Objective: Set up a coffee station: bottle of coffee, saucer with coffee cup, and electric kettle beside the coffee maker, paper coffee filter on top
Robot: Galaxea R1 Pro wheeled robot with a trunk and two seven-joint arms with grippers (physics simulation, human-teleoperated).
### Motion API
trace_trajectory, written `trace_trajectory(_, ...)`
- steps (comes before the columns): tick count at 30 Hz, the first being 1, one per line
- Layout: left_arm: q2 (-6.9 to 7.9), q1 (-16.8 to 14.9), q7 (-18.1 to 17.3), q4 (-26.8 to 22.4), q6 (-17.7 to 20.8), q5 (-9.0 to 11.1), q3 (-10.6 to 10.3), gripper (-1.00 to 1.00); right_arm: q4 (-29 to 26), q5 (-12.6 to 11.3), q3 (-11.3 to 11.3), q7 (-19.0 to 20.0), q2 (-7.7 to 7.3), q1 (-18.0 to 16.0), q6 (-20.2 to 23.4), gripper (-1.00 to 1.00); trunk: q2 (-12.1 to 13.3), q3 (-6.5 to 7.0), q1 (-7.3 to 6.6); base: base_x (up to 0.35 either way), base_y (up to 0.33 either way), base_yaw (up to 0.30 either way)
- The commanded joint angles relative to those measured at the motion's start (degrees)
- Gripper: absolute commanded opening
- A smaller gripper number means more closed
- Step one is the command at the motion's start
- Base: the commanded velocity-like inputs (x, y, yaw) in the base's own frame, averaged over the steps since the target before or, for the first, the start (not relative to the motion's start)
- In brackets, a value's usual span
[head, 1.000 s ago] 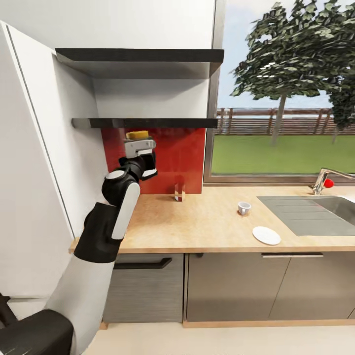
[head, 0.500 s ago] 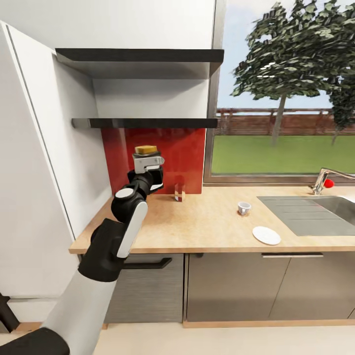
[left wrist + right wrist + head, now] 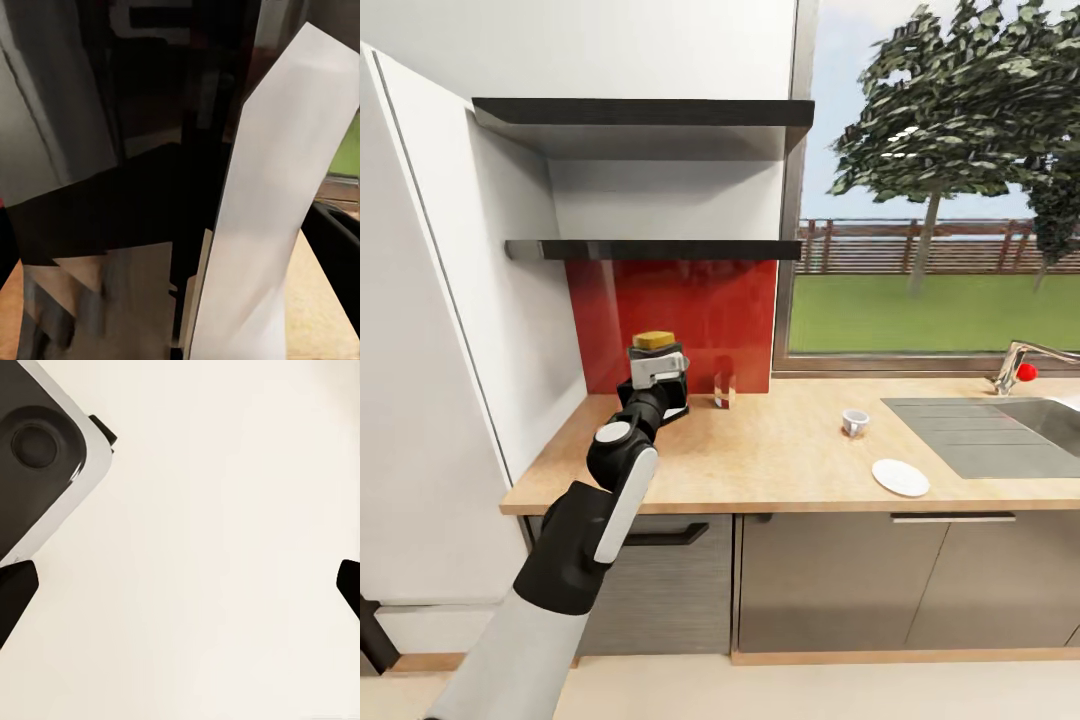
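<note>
**Coffee jar off the shelf, not yet set down**

Your left hand (image 3: 657,385) is closed on the bottle of coffee (image 3: 656,345); in the head view the yellow lid shows just above the fingers, and the jar sits low over the back left part of the tabletop (image 3: 780,450), in front of the red backsplash (image 3: 710,310). Whether its base touches the wood or hangs just above it, you cannot tell from here. The left wrist view gives the dark glass and white label of the jar pressed close between the fingers, which supports a firm grip.

Your right hand (image 3: 180,585) looks down at a pale floor, with its two dark fingertips wide apart at the picture's edges, so it is open and holds nothing.

By my reading, you are on the first of the moves. The two shelves (image 3: 650,248) above are bare, so the jar has left its place. The coffee cup (image 3: 854,421) stands on the tabletop apart from the saucer (image 3: 900,477), which lies nearer the front edge, beside the sink (image 3: 1000,435). A small clear object with a red base (image 3: 724,390) stands by the backsplash; what it is, I cannot say.

Left to do: release the jar, put the cup on the saucer, and handle the filter, kettle and coffee maker.
</note>
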Motion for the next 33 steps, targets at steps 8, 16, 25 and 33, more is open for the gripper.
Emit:
trace_trajectory(8,0.03,2.7,0.6,-0.2,-0.1,0.4,-0.1,-1.0,0.1,0.5,-0.4,-0.4,-0.02,0.0,-0.1,1.0,-0.1,-0.09,0.01,0.0,0.0,0.0)
trace_trajectory(16,0.01,2.8,0.5,-0.3,-0.1,0.4,-0.2,-1.0,0.1,0.5,-0.4,-0.4,-0.02,0.0,-0.1,1.0,-0.1,-0.09,0.01,0.0,0.0,0.0)
trace_trajectory(25,0.01,2.8,0.5,-0.2,-0.2,0.4,-0.4,-1.0,0.1,0.5,-0.4,-0.4,-0.02,0.0,-0.1,1.0,-0.1,-0.09,0.01,0.0,0.0,0.0)
trace_trajectory(33,0.01,2.8,0.5,-0.2,-0.2,0.4,-1.7,-1.0,0.1,0.5,-0.3,-0.4,-0.02,0.0,-0.1,1.0,-1.3,-0.63,0.67,0.0,0.0,0.0)
